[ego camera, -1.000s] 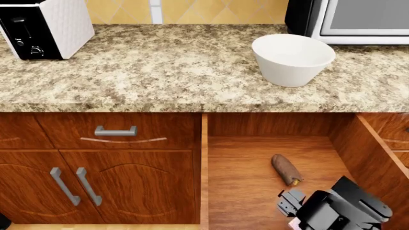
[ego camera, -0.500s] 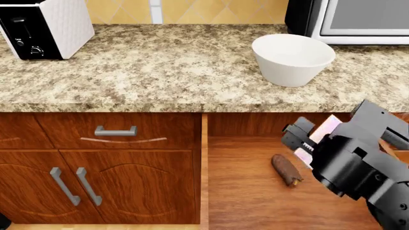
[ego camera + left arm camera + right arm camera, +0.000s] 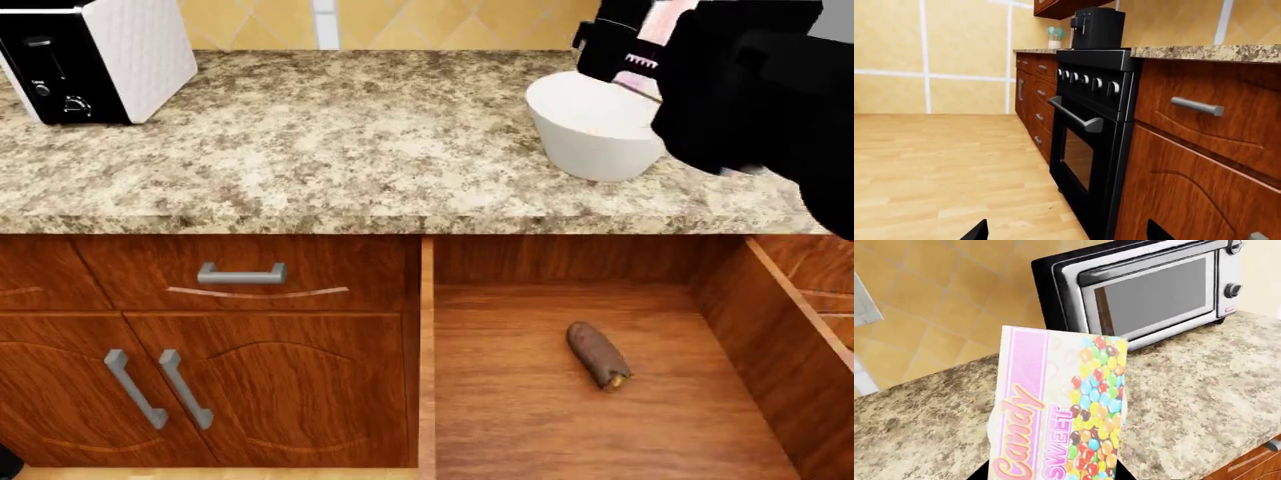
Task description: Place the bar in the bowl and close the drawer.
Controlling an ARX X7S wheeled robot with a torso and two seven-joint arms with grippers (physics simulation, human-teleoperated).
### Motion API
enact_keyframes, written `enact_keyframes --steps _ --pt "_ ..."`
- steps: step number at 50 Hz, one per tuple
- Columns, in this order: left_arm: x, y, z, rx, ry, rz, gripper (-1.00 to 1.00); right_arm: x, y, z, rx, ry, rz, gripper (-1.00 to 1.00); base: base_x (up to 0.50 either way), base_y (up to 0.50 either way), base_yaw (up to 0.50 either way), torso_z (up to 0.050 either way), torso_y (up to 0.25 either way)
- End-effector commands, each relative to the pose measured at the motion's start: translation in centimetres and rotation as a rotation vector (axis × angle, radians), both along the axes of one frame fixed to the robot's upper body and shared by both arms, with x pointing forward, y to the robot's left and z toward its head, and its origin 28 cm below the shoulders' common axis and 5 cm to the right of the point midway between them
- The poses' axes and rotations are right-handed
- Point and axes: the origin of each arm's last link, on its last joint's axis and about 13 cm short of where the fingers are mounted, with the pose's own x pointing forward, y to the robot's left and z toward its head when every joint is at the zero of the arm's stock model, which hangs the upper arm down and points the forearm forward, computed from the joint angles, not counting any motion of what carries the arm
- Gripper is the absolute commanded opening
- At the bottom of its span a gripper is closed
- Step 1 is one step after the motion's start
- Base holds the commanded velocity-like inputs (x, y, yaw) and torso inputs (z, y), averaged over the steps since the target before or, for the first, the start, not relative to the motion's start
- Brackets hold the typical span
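White bowl (image 3: 595, 128), one; one brown item in the open drawer (image 3: 567, 425). Right gripper (image 3: 627, 45) grasps one candy box (image 3: 1057, 410); left jaws released.

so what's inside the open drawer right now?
Only the brown item lies on the drawer floor, yellowish tip toward the front. The rest of the visible floor is bare wood; the front edge is out of frame.

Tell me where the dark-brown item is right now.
In the head view, the brown item lies on the floor of the open drawer, right of centre, below the countertop where the white bowl stands.
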Motion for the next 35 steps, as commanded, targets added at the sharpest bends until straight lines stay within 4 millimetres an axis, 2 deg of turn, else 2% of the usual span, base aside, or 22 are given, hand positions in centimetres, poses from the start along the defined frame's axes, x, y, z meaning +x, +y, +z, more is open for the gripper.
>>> enact_keyframes --steps 1,8,24,35 --pt "2.1 0.0 0.4 0.010 0.006 0.011 1.00 7.2 0.0 5.4 -0.253 -0.138 0.011 -1.00 0.00 0.00 0.00 0.000 0.000" --pt "2.5 0.0 0.3 0.009 0.011 0.015 1.00 9.4 0.4 5.8 -0.307 -0.140 -0.002 -1.00 0.00 0.00 0.00 0.000 0.000" --pt "3.0 0.2 0.3 0.006 0.014 0.024 1.00 10.3 0.4 3.2 -0.414 -0.095 -0.070 -1.00 0.00 0.00 0.00 0.000 0.000" --pt "2.8 0.2 0.2 0.006 0.010 0.024 1.00 10.5 0.1 2.5 -0.449 -0.065 -0.099 -1.00 0.00 0.00 0.00 0.000 0.000"
